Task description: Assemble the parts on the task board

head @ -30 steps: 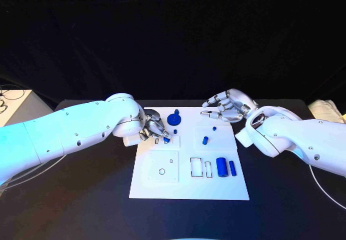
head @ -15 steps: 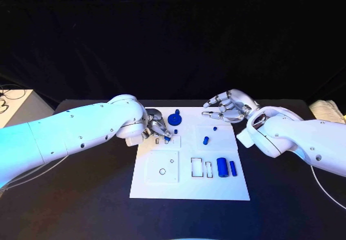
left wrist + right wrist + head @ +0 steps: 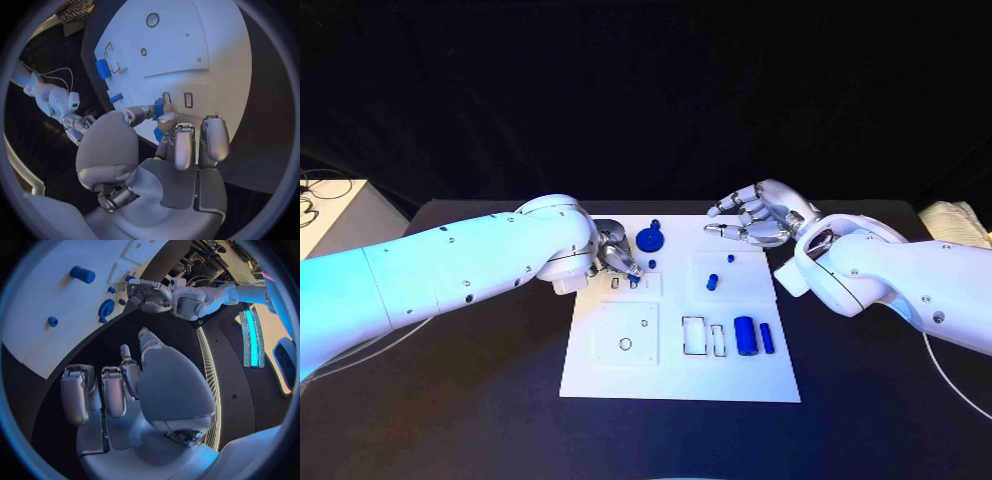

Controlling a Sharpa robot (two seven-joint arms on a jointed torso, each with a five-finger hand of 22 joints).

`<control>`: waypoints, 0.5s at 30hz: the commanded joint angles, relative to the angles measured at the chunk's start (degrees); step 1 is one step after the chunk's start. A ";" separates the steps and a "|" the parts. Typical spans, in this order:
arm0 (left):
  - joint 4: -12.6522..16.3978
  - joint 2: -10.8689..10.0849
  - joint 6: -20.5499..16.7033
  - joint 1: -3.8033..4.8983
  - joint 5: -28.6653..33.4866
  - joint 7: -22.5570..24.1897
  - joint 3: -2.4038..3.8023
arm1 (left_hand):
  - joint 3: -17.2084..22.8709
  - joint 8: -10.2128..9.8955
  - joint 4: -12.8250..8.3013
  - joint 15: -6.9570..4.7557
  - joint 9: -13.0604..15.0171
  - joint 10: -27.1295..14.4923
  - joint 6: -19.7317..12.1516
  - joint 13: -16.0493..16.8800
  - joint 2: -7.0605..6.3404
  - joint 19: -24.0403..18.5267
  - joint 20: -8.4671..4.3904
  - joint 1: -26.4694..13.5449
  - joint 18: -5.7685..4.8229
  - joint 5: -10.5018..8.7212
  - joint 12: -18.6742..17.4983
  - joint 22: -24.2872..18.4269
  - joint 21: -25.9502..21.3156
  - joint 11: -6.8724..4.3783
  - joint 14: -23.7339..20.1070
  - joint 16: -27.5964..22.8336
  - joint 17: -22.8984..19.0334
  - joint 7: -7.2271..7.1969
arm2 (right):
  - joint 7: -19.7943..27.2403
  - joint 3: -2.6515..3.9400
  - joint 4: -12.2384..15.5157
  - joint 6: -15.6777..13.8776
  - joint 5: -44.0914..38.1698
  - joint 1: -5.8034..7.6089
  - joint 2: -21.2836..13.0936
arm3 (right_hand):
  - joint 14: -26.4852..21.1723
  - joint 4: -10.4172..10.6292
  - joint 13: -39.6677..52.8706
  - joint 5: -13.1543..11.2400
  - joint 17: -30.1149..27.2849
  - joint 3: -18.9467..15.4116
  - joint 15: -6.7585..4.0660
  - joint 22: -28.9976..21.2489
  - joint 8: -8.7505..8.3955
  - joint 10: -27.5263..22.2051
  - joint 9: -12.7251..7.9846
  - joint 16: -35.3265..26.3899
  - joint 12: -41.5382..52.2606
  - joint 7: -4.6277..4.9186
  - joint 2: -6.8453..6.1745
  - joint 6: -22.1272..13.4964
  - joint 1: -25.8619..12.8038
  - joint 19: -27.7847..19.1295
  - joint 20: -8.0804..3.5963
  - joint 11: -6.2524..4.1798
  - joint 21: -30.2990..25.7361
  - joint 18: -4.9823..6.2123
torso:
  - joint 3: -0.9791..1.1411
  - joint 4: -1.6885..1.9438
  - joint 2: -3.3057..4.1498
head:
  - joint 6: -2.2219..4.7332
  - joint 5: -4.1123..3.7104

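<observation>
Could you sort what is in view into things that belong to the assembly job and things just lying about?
Job: task board; blue parts on it; left hand pinching a small blue part; right hand, holding nothing.
Lying about: pale box; pale bundle.

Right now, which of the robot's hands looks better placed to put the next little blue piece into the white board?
The left hand. Its fingers already pinch a small blue part right over the task board, beside its small slots. The right hand hovers at the board's far edge, holding nothing.
</observation>
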 commanded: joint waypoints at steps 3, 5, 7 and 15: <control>0.54 -0.10 -0.47 -0.08 -2.03 -0.47 -0.17 | 9.56 0.28 -9.70 -0.42 0.04 0.33 1.77 0.06 0.78 0.45 0.10 0.29 -0.61 0.28 0.04 0.08 0.38 0.01 3.89 0.25 6.69 -1.19 | 0.33 0.02 0.03 0.92 -0.44 0.00 -0.02 | 4.30 -0.05 3.28 0.36 7.89 0.29 0.22 11.06 0.12 -0.36 0.07 -0.06 -0.25 0.07 0.07 -0.54 -0.06 2.66 0.03 0.01 -0.18 0.21 | -0.03 0.00 0.05 | -0.08 0.19; 0.65 -0.21 -0.36 -0.11 -2.08 -0.51 -0.22 | 9.66 0.31 -9.82 -0.43 0.06 0.40 1.81 0.19 0.77 0.46 0.09 0.26 -0.62 0.44 0.12 0.10 0.40 0.00 3.95 0.35 6.90 -1.20 | 0.37 0.02 0.02 0.91 -0.44 0.00 -0.02 | 4.29 -0.05 3.22 0.37 7.85 0.28 0.22 11.07 0.12 -0.40 0.07 -0.08 -0.31 0.07 0.06 -0.54 -0.08 2.67 0.03 0.01 -0.17 0.20 | -0.04 -0.03 0.06 | -0.05 0.21; 0.70 -0.26 -0.31 -0.13 -2.10 -0.54 -0.25 | 10.14 0.47 -10.45 -0.49 0.18 0.71 2.11 0.57 0.53 0.58 -0.02 -0.42 -0.65 2.79 0.36 0.33 0.55 -0.06 4.12 0.64 7.52 -1.23 | 0.41 0.02 0.02 0.92 -0.44 0.00 -0.02 | 4.30 0.00 3.22 0.59 7.86 0.22 0.23 11.08 0.13 -0.40 0.08 -0.08 -0.31 0.08 -0.03 -0.58 -0.25 2.68 0.03 0.02 -0.16 0.20 | -0.07 -0.01 0.06 | -0.05 0.17; 0.66 -0.17 0.12 -0.38 -2.25 -0.62 -0.35 | 10.21 0.50 -10.61 -0.51 0.21 0.77 2.20 0.61 0.51 0.60 -0.05 -0.60 -0.66 3.35 0.38 0.39 0.59 -0.08 4.18 0.73 7.73 -1.27 | 0.39 0.02 0.02 1.07 -0.44 0.00 0.03 | 4.30 0.03 3.24 0.72 7.85 0.20 0.23 11.07 0.14 -0.38 0.09 -0.09 -0.29 0.08 -0.06 -0.60 -0.33 2.67 0.03 0.03 -0.18 0.20 | -0.09 -0.03 0.09 | -0.18 0.21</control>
